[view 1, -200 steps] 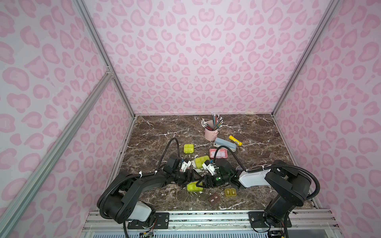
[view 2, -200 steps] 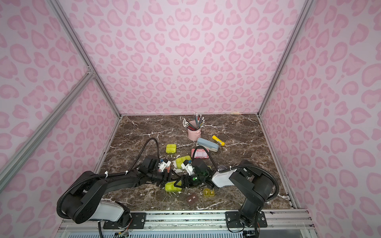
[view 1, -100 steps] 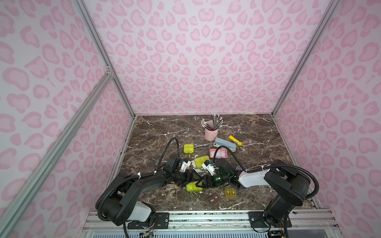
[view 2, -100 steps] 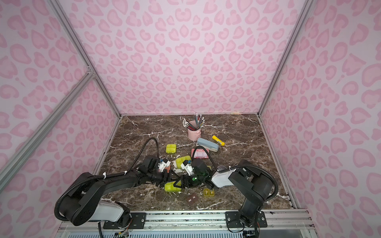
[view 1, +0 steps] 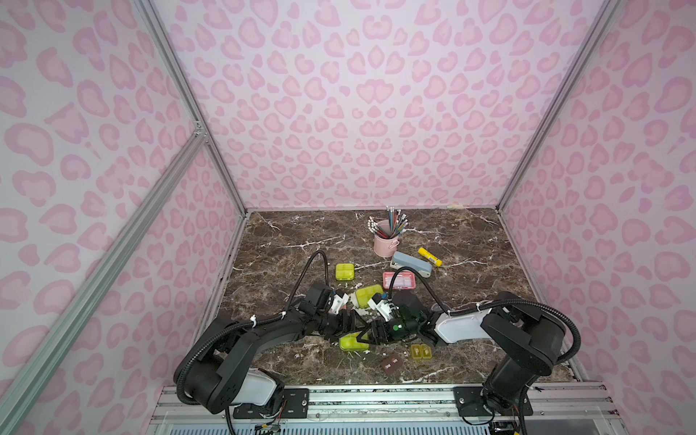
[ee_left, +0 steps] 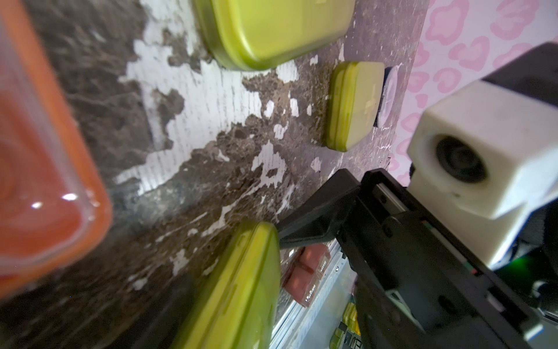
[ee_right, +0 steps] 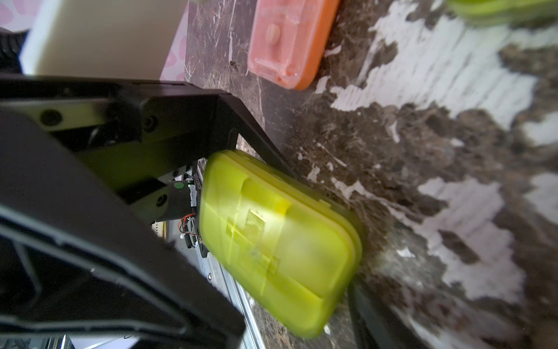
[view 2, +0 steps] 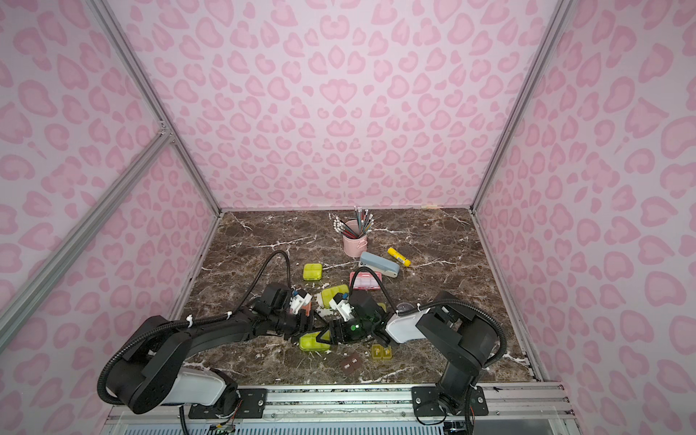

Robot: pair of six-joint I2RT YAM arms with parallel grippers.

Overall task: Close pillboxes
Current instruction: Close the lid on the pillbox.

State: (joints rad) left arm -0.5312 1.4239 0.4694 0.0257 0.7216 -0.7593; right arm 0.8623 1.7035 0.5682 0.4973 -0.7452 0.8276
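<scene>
Pillbox (view 1: 350,344) (lid seemingly down, contents blurred) lies between left tool (view 1: 344,327) and right tool (view 1: 371,333), both spread.

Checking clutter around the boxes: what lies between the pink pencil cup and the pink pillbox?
The grey-blue stapler lies on the table between the pencil cup and the pink pillbox; both top views show it.

Your counter (view 1: 286,241) is dark brown marble, worn to white patches around the middle. Toward the back stand a pink pencil cup (view 1: 385,244), a yellow glue stick (view 1: 430,257) and a grey-blue stapler (view 1: 410,263), with a pink pillbox (view 1: 400,281) just in front of the stapler. A far yellow-green pillbox (view 1: 344,272), a middle yellow-green pillbox (view 1: 367,295) and a front yellow-green pillbox (view 1: 352,342) run toward you. An olive pillbox (view 1: 421,352) and a brown pillbox (view 1: 391,364) lie near the front edge, and an orange pillbox (ee_right: 290,39) lies flat.
</scene>
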